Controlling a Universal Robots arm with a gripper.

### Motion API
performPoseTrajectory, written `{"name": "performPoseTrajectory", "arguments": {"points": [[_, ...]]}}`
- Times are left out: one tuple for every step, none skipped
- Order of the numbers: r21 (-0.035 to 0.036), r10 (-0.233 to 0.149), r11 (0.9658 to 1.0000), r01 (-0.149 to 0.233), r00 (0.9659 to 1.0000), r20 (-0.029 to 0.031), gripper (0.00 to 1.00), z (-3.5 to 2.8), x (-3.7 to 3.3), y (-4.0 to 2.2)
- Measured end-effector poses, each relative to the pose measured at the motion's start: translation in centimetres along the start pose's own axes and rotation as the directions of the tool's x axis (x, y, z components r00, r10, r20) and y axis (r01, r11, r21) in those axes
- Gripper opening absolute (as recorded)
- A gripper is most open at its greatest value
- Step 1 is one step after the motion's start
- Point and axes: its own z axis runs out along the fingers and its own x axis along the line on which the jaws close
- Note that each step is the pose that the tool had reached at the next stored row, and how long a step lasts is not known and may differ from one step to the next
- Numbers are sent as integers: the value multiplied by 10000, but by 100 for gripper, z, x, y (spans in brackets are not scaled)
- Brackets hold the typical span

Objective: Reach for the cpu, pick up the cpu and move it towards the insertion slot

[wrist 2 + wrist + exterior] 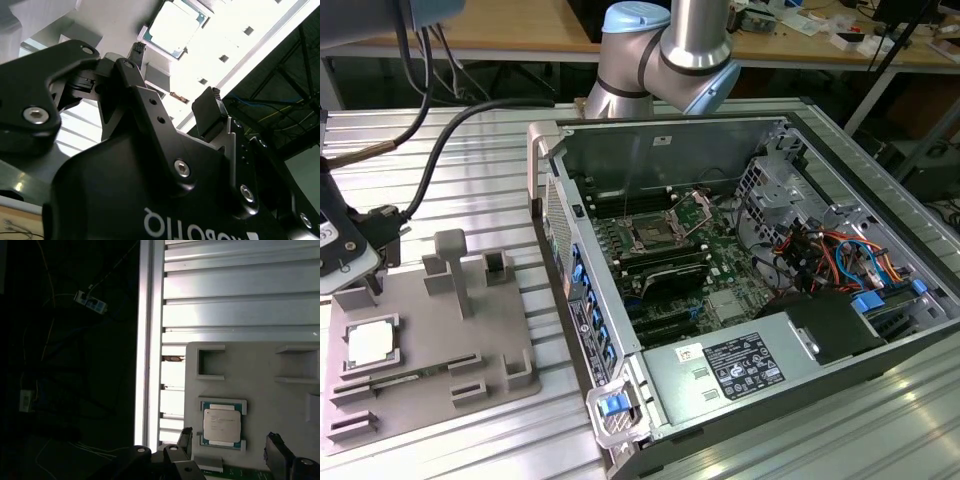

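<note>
— Gripper (228, 436): your two fingers (275, 452) stand apart, gripping nothing; the one cpu (222, 423) shows between them in the first wrist view.
— Where does it lie?
— Flat in its recess on the grey tray (430, 330). In the exterior view, your one insertion slot (653, 232) sits at two o'clock from it, on the green motherboard (720, 262), well apart.
</note>
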Motion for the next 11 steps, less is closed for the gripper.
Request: {"name": "performPoseTrajectory", "arguments": {"points": [[0, 0, 10000, 0, 10000, 0, 67, 5, 0, 0], [0, 0, 10000, 0, 10000, 1, 67, 9, 0, 0], [0, 0, 10000, 0, 10000, 0, 67, 15, 0, -1], [-1, 0, 10000, 0, 10000, 1, 67, 20, 0, -1], [-1, 0, 10000, 0, 10000, 1, 67, 23, 0, -1], [-1, 0, 10000, 0, 10000, 2, 67, 32, 0, -1], [-1, 0, 10000, 0, 10000, 1, 67, 37, 0, -1], [0, 0, 10000, 0, 10000, 1, 67, 40, -1, -2], [0, 0, 10000, 0, 10000, 0, 67, 45, 0, -2], [0, 0, 10000, 0, 10000, 1, 67, 49, -1, -2], [0, 0, 10000, 0, 10000, 1, 67, 54, 0, -2]]}}
